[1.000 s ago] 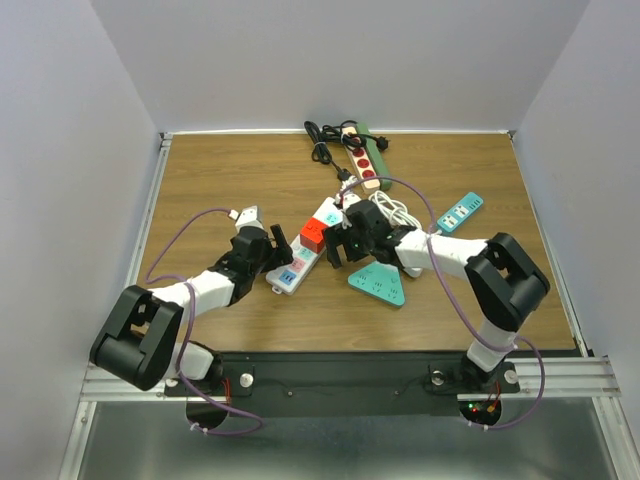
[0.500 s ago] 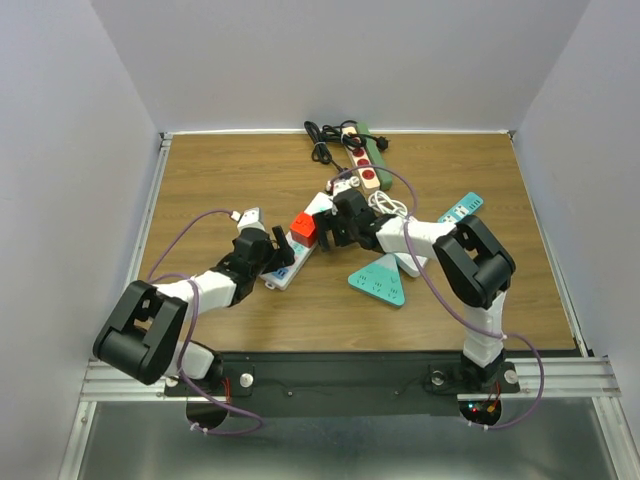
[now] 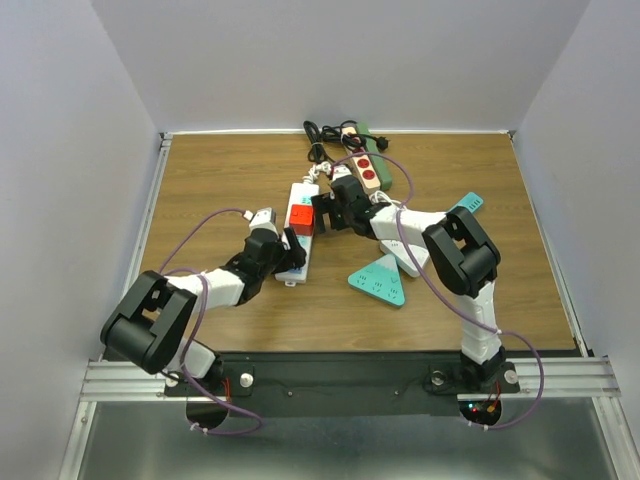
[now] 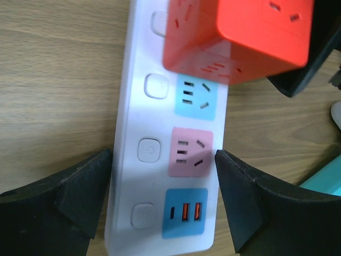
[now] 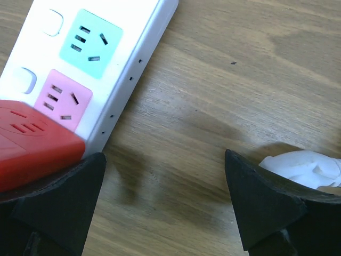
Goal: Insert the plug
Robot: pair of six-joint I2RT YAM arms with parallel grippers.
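A white power strip (image 3: 296,240) with coloured sockets lies lengthwise on the wooden table (image 3: 220,180). A red cube plug (image 3: 301,218) sits on its middle; it also shows in the left wrist view (image 4: 234,37). My left gripper (image 3: 288,254) is shut on the strip's near end (image 4: 154,106), a finger on each long side (image 4: 80,186). My right gripper (image 3: 322,212) is open just right of the cube. In the right wrist view its fingers (image 5: 58,197) span bare wood, with the left one beside the red cube (image 5: 32,144) and the strip (image 5: 90,69).
A beige and green power strip (image 3: 365,165) with black cable lies at the back. A teal triangular socket (image 3: 378,280), a white one beside it and a teal strip (image 3: 467,205) lie to the right. A white cable (image 5: 303,165) is by my right finger.
The white strip has swung from a diagonal to nearly straight away from me. The red cube and my right gripper moved left and back with it. My left gripper followed its near end.
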